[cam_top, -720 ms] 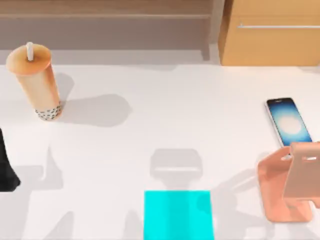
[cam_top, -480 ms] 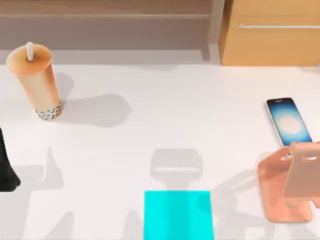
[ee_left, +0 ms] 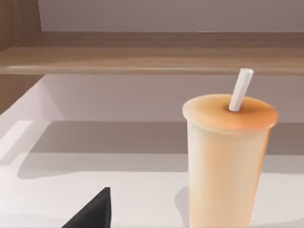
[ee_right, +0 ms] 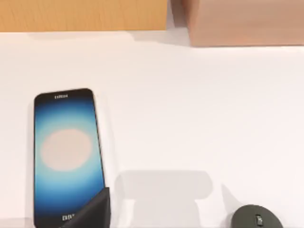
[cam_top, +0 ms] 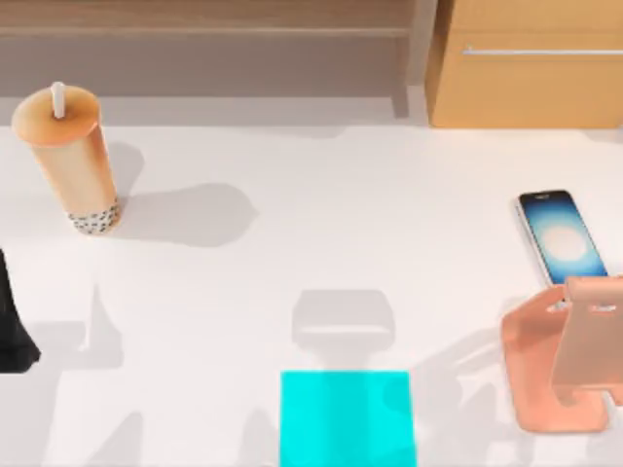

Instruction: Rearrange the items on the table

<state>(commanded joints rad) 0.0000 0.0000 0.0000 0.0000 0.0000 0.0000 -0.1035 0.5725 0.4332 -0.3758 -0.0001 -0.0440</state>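
The orange bubble-tea cup (cam_top: pixel 70 161) with its white straw stands upright at the table's (cam_top: pixel 321 224) back left, and looms close in the left wrist view (ee_left: pixel 227 161). The black smartphone (cam_top: pixel 562 236) lies flat with its blue screen up at the right, also seen in the right wrist view (ee_right: pixel 68 154). A dark oval mouse (ee_right: pixel 257 220) rests on the white top a little way from the phone. A dark part of my left arm (cam_top: pixel 12 336) sits at the left edge, below the cup. A black tip of my left gripper (ee_left: pixel 95 213) points toward the cup. My right gripper's black tip (ee_right: pixel 93 211) overlaps the phone's near end.
A salmon-pink phone stand (cam_top: pixel 567 362) stands just in front of the phone at the right. A flat cyan pad (cam_top: pixel 346 418) lies at the front middle. A light wooden cabinet (cam_top: pixel 526 68) with a metal handle and a low shelf (cam_top: pixel 204 39) line the back.
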